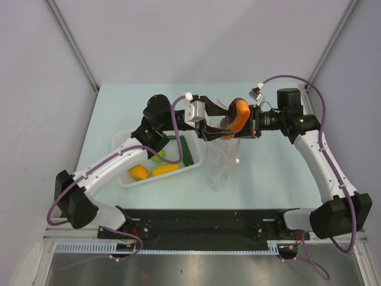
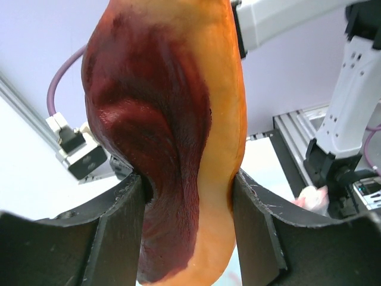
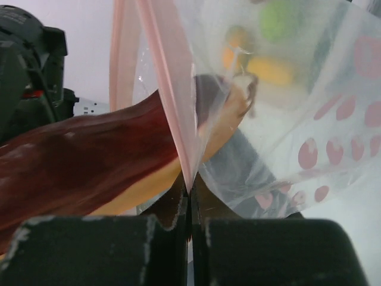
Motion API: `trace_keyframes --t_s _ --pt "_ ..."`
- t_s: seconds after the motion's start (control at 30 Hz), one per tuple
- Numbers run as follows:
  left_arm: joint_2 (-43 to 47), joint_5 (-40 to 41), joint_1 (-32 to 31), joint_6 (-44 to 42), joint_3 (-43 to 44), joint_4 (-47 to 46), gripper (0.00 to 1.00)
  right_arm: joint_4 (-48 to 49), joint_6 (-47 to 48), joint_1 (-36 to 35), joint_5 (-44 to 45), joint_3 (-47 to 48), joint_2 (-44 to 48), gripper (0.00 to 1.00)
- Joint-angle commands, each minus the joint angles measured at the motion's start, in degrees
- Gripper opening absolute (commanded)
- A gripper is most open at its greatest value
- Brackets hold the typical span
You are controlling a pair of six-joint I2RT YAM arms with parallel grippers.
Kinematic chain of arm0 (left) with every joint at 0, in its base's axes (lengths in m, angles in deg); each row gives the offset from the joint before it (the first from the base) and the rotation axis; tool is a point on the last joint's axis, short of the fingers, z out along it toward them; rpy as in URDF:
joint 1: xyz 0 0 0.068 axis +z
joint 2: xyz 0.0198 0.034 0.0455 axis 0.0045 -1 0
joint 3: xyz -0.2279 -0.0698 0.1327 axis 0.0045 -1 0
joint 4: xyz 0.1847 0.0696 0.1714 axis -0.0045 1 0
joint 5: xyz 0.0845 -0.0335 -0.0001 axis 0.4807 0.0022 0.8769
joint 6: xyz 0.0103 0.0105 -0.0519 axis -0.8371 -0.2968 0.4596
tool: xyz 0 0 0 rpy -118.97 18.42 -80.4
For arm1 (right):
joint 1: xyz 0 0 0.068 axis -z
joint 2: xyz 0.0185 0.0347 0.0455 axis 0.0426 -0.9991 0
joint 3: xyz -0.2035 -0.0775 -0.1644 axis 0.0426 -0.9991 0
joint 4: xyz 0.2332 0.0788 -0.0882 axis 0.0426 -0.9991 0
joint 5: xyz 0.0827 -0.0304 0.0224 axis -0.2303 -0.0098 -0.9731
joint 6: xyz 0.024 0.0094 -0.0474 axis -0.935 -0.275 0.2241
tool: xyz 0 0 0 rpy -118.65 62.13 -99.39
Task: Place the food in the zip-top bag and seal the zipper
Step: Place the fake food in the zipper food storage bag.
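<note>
Reddish-brown piece (image 2: 178, 137) of the food is clamped between my left gripper's (image 2: 189, 185) half-spread fingers, raised beyond the white basket's (image 1: 122, 142) right end, its tip at the zipper (image 3: 172, 101). My right gripper (image 3: 189, 199) pinches that strip tight. The zip-top bag (image 1: 223, 164), printed with pink dots, hangs just right of the basket, and the table (image 1: 268, 179) extends past it.
</note>
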Motion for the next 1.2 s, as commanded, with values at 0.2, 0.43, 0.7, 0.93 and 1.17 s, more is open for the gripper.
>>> trace_keyframes --t_s 0.2,0.43,0.7,0.93,1.17 --pt "-0.79 -0.65 -0.62 -3.89 -3.02 -4.65 0.51 -8.17 -3.36 4.34 -9.12 2.04 -0.69 0.00" --pt "-1.75 1.10 -0.62 1.11 -5.66 -4.47 0.59 -4.83 -5.30 4.26 -9.21 1.24 -2.09 0.00" --pt "-0.88 6.90 -0.44 2.00 -8.21 -1.23 0.99 -4.83 -5.65 4.43 -10.53 0.45 -2.54 0.00" --pt "2.28 4.98 1.14 -4.05 -6.28 5.71 1.00 -2.28 -6.79 5.22 -13.60 -1.57 -3.32 0.00" --pt "6.59 -0.04 4.65 -20.13 -6.37 20.56 0.97 -1.49 -6.44 6.28 -15.54 -2.80 -2.98 0.00"
